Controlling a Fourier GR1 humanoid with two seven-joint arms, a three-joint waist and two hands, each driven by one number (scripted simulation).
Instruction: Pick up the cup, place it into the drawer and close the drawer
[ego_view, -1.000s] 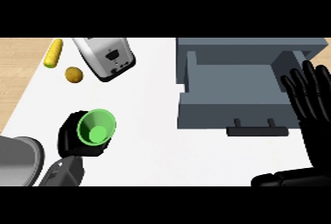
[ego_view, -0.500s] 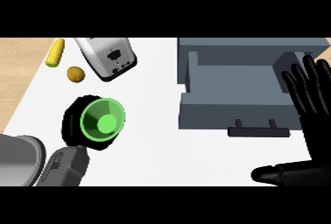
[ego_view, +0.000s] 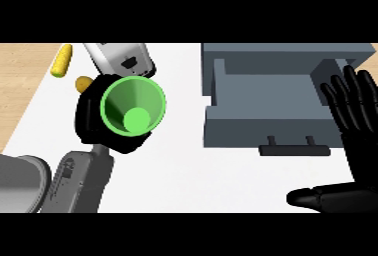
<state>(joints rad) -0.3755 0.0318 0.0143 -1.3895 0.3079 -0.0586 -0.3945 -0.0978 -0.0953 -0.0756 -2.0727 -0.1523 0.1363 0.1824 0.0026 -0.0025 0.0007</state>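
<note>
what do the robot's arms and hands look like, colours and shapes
Both hands are glossy black with slim, segmented fingers and a thick thumb: the left hand and the right hand. The left forearm is a boxy grey casing with a small dark marking near the wrist. No cables show.

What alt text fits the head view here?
The left hand holds a green cup above the white counter, left of an open grey drawer. The right hand rests open at the right edge, fingers up.

Kitchen: counter (ego_view: 192, 170), toaster (ego_view: 122, 59), drawer (ego_view: 266, 105)
</note>
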